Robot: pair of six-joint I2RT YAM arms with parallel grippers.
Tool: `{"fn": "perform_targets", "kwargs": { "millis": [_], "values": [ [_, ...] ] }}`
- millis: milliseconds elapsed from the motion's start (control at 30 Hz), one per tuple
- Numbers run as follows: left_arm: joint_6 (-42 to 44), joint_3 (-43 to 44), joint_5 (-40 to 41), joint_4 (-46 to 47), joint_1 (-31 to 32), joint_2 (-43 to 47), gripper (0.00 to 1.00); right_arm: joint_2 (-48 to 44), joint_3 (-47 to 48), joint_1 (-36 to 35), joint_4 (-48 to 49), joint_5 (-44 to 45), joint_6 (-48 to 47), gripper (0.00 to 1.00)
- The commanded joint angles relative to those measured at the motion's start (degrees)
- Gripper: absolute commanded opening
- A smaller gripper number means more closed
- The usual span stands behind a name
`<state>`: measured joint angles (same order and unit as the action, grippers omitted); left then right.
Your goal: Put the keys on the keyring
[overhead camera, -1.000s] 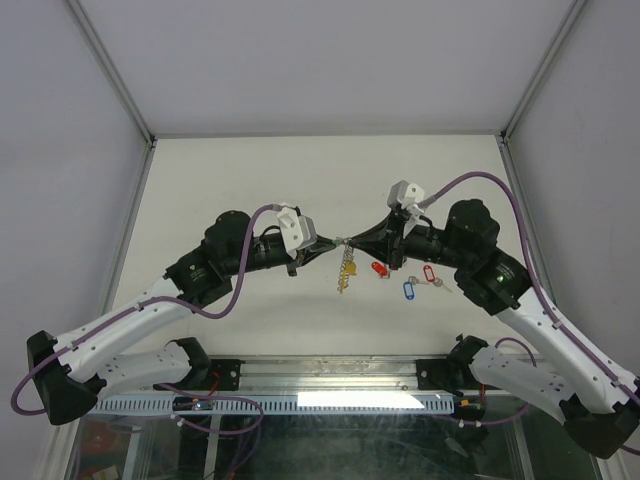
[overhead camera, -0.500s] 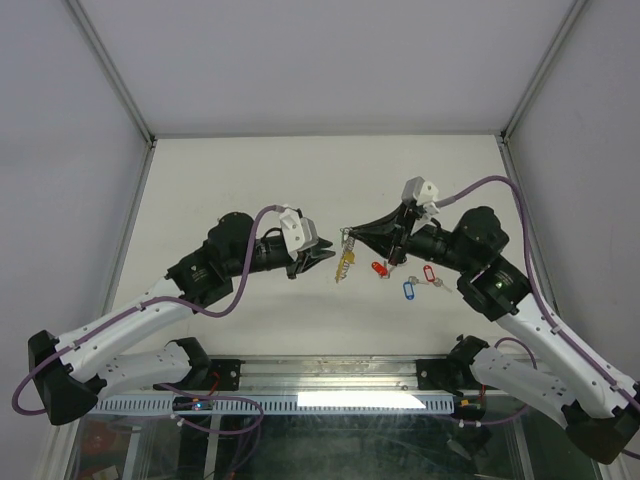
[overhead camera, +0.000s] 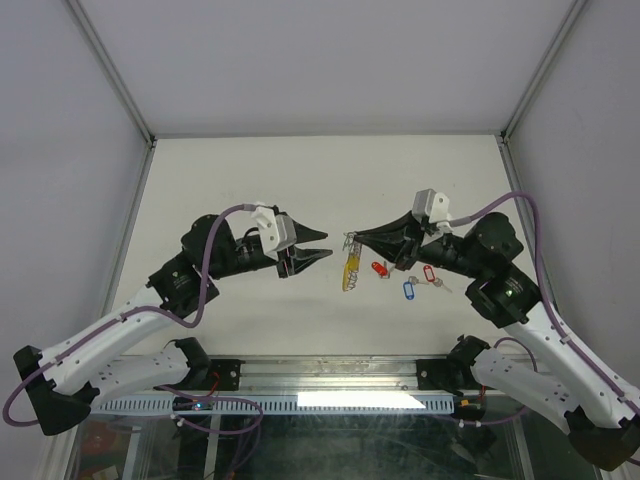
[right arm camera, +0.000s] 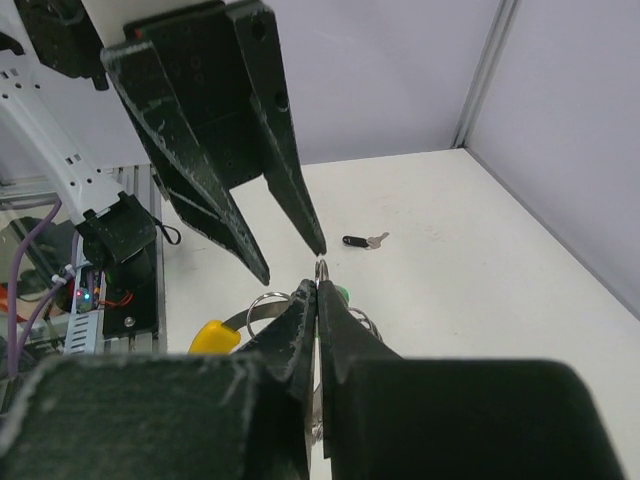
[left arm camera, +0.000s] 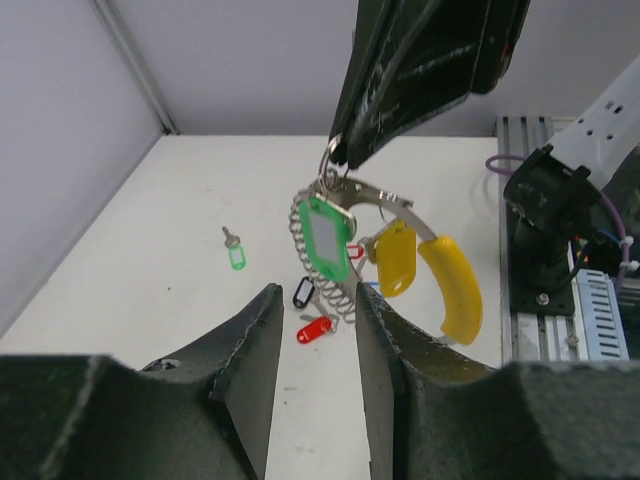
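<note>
My right gripper [overhead camera: 350, 238] is shut on the top loop of the keyring [overhead camera: 349, 270], which hangs from it above the table. In the left wrist view the keyring [left arm camera: 325, 285] shows its silvery coil and yellow segment [left arm camera: 452, 290], and a green-tagged key [left arm camera: 328, 238] and a yellow-tagged key [left arm camera: 394, 260] hang on it. My left gripper [overhead camera: 328, 243] stands open just left of the ring, apart from it, with nothing between its fingers. Loose keys lie on the table: red [overhead camera: 380, 268], blue [overhead camera: 408, 290], green [left arm camera: 235, 256] and black [right arm camera: 359, 241].
Another red-tagged key [overhead camera: 430, 273] lies beside the blue one, under my right arm. White walls and metal frame posts [overhead camera: 112, 75] close in the table at the back and sides. An aluminium rail [overhead camera: 330, 400] runs along the near edge.
My left gripper has opened, let go of the keyring and drawn back to the left. My right gripper has risen slightly, still holding the ring, which now hangs free.
</note>
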<state>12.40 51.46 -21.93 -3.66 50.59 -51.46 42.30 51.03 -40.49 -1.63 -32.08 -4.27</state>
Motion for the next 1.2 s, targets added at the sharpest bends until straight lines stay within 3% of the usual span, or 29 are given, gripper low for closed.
{"fn": "perform_targets", "kwargs": {
  "millis": [0,400,533,700,1000,1167],
  "values": [
    [-3.5,2.9,-4.1,7.2,-0.1,0.6,0.34,-0.8,1.1,0.0,1.0,-3.5,-3.1,0.00],
    [-7.5,3.2,-10.0,13.6,-0.1,-2.1,0.37,0.3,2.4,0.1,-1.4,-7.9,-5.0,0.00],
    [-7.2,3.6,-12.0,12.8,-0.1,-4.0,0.31,0.5,2.6,0.0,-1.3,-8.6,-5.0,0.00],
    [-6.6,4.0,-13.4,12.3,-0.1,-5.5,0.31,0.5,2.8,0.0,-1.3,-9.0,-4.8,0.00],
    [-6.2,4.2,-13.9,11.6,-0.1,-6.5,0.17,0.4,3.1,0.1,-1.4,-9.3,-4.6,0.00],
    [-6.2,4.3,-13.9,11.3,-0.1,-6.7,0.02,0.7,2.9,0.0,-1.4,-9.3,-4.6,0.00]
  ]
}}
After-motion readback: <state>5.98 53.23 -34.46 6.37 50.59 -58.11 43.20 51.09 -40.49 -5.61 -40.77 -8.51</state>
